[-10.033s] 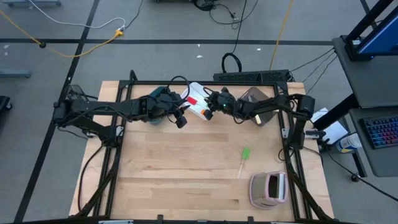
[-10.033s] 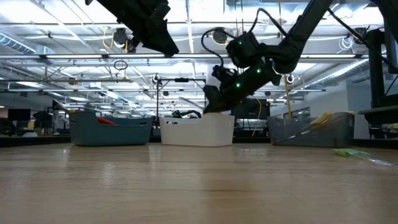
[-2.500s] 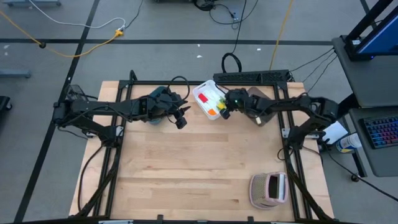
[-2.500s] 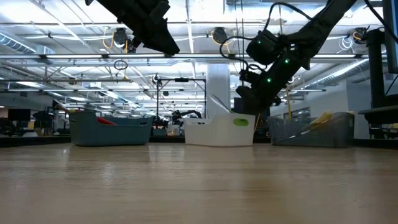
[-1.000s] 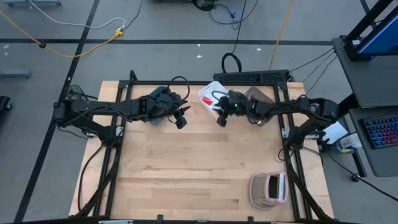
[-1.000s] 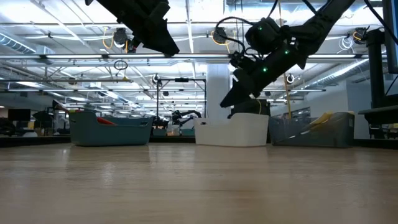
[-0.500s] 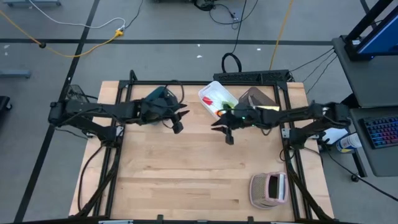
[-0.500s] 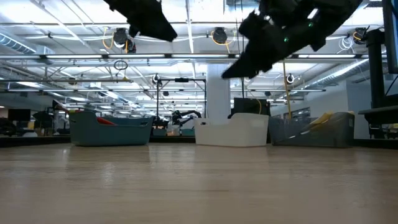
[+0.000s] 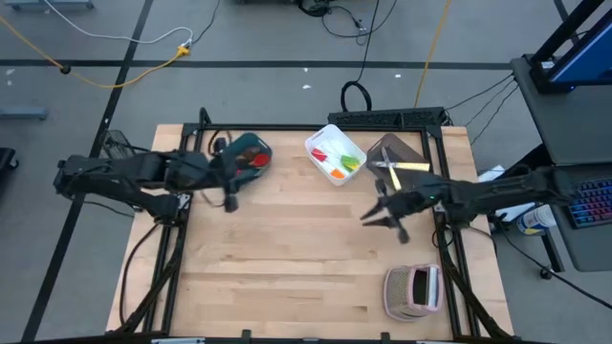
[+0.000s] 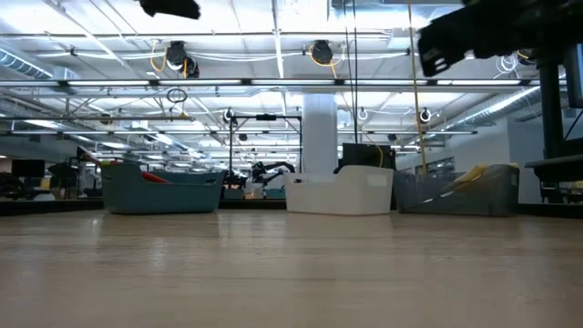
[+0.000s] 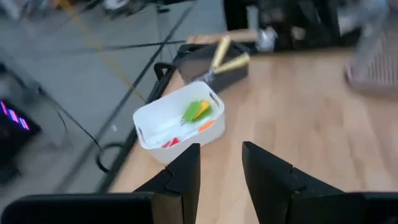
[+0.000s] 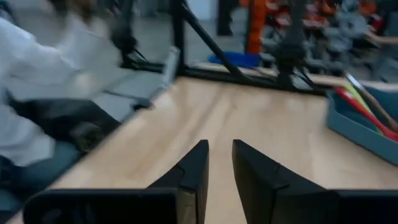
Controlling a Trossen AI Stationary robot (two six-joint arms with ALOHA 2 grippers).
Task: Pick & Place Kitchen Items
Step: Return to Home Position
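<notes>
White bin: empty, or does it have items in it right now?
Not empty. The white bin holds red, green and orange spatulas, visible from above and in the left wrist view.

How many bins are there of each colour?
Teal bin: 1
White bin: 1
Brown bin: 1
Total: 3 bins
</notes>
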